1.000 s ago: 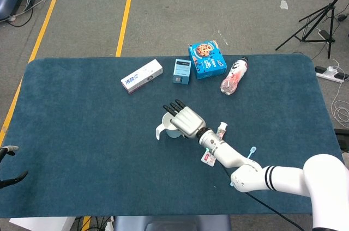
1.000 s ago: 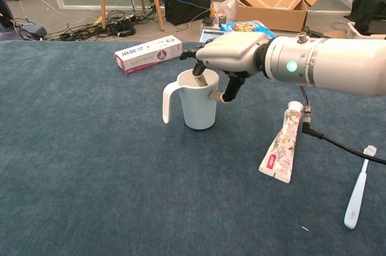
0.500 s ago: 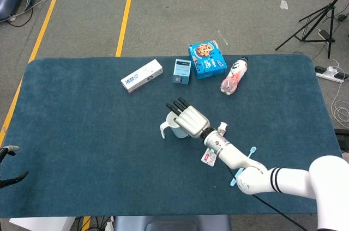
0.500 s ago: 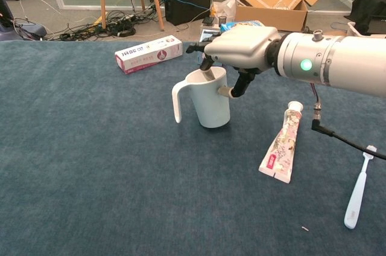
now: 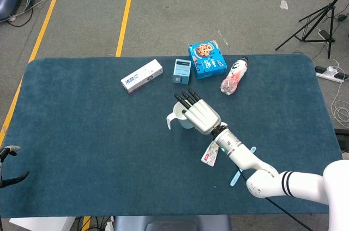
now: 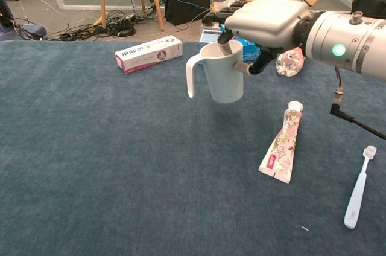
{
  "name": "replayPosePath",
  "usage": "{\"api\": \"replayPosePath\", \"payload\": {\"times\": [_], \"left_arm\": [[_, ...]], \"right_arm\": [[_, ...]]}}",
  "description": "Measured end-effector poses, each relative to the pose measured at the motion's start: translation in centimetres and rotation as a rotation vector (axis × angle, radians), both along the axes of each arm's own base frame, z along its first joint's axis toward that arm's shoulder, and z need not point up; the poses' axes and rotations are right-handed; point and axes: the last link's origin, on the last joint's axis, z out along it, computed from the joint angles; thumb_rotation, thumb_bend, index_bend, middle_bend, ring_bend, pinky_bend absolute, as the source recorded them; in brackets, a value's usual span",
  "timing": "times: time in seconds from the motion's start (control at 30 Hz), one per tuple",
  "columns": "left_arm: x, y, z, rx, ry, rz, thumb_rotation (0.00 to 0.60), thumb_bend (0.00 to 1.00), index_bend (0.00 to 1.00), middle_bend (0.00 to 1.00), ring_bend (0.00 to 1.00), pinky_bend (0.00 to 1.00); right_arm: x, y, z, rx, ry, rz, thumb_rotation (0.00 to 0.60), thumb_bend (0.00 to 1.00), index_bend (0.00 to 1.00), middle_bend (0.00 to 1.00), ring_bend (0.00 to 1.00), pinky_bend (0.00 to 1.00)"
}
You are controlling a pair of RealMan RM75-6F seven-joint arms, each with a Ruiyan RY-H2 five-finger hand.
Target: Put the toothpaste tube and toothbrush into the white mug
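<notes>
My right hand [image 6: 265,20] grips the white mug [image 6: 222,76] by its rim, fingers inside and thumb outside, and holds it lifted off the blue cloth, handle toward the left. In the head view the right hand [image 5: 200,114] covers most of the mug [image 5: 175,120]. The toothpaste tube [image 6: 282,144] lies flat on the cloth to the right of the mug, cap pointing away; the tube [image 5: 210,154] shows beside my forearm. The light blue toothbrush [image 6: 357,188] lies further right, and the toothbrush [image 5: 236,175] peeks from under my arm. Only the left hand's fingertips [image 5: 11,172] show at the table's near left corner.
At the far side of the table [image 5: 82,127] lie a white and red box [image 5: 142,76], a small blue box [image 5: 182,71], a blue cookie box [image 5: 206,60] and a pink bottle [image 5: 234,76] on its side. A black cable [image 6: 356,124] hangs from my right wrist.
My right hand has lifted the mug off the cloth and carried it to the right and further away. The tube and the toothbrush have not moved.
</notes>
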Motion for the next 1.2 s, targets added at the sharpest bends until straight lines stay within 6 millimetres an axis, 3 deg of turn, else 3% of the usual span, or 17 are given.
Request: {"api": "replayPosePath", "payload": {"times": [0.73, 1.2], "left_arm": [[0.0, 0.2, -0.4, -0.016, 0.009, 0.006, 0.6, 0.0, 0.31, 0.4, 0.33, 0.28], [0.0, 0.3, -0.5, -0.019, 0.005, 0.008, 0.6, 0.0, 0.31, 0.4, 0.33, 0.28]], "right_arm": [[-5.7, -1.3, 2.5, -0.213, -0.024, -0.018, 0.6, 0.34, 0.64, 0.0, 0.0, 0.07], [-8.1, -1.7, 0.5, -0.233, -0.079, -0.025, 0.6, 0.34, 0.64, 0.0, 0.0, 0.07]]}}
